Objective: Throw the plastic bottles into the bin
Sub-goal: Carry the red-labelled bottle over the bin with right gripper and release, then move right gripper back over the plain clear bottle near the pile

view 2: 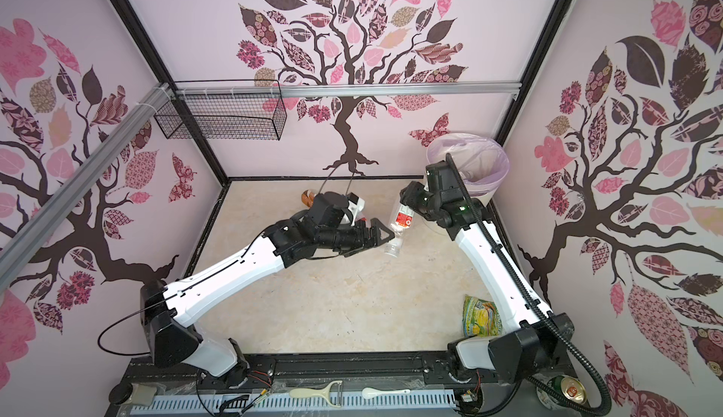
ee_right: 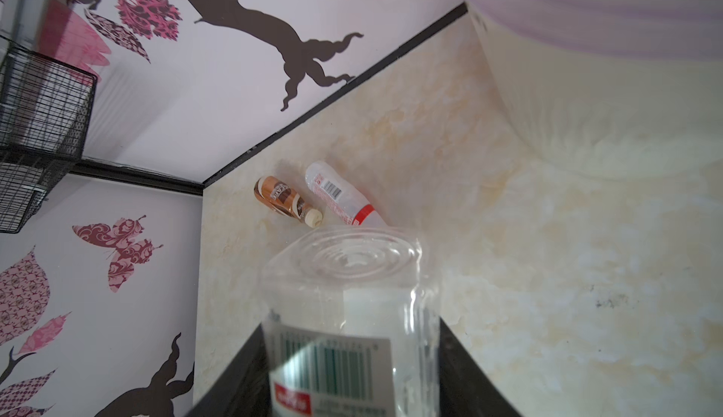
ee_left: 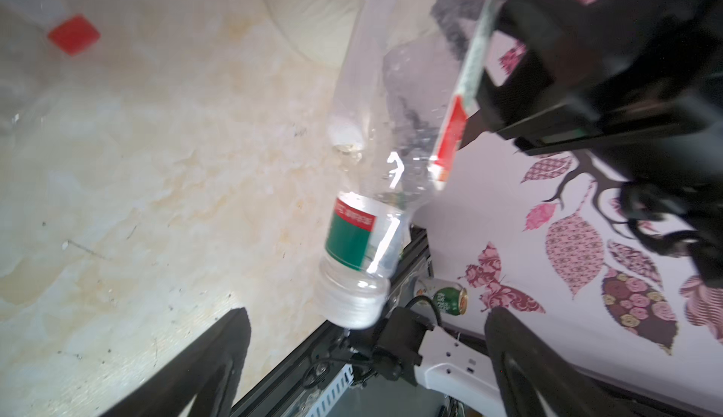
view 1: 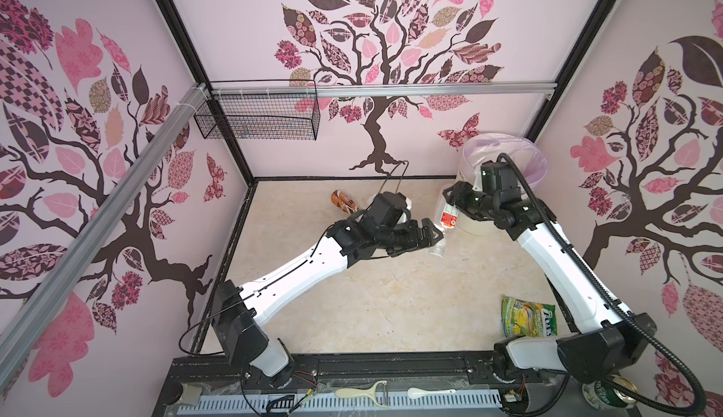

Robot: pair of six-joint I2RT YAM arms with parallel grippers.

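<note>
Top views first: the clear plastic bottle with the red-and-white label (view 1: 446, 219) hangs above the desk, close beside the round cream-white ribbed bin (view 1: 475, 228) in the far right corner. The right gripper (view 1: 454, 199) is clamped on its body. The left gripper (view 1: 437, 233) gapes wide by the neck, holding nothing. A brown-wrapped bottle (view 1: 344, 201) lies near the far edge.

Left wrist now: the left fingers (ee_left: 223, 356) stand well apart on either side of the capped neck, clear of it, while the right jaws bite on the label.

Right wrist: the bottle's base faces the camera, the bin's wall (ee_right: 587, 102) sits close alongside, and a white red-capped bottle (ee_right: 338, 194) lies just beside the brown one.

My call: the left arm should back straight off first. Then the right should lift until that dangling neck clears the rim, and let go over the lilac liner (view 1: 504, 137). Thin plastic, so squeeze gently.
</note>
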